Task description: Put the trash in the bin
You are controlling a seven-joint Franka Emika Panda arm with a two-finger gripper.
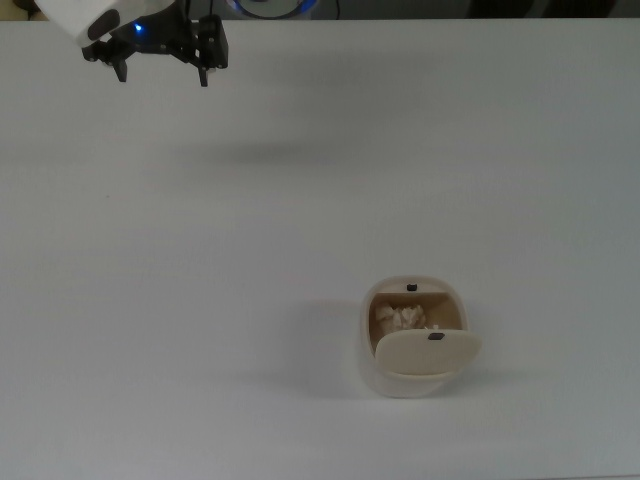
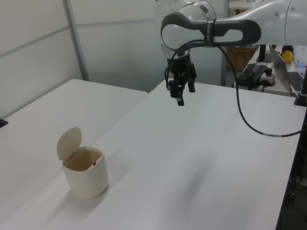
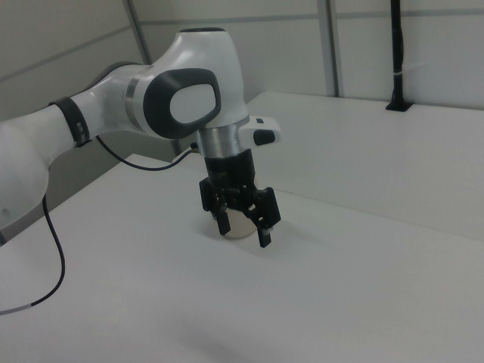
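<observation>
The trash (image 1: 404,318) lay inside the bin (image 1: 372,362), whose flap lid (image 1: 427,351) stood swung open. Well apart from the bin, the hand (image 1: 162,74) hung above the white desk (image 1: 300,230), fingers spread and holding nothing.

A plain white worktop (image 1: 200,260) carries one thing: a small cream bin (image 1: 413,349) standing upright near the top view's lower right, lid flap swung open. Beside the worktop, in the left view, runs a second white table (image 2: 43,115).
</observation>
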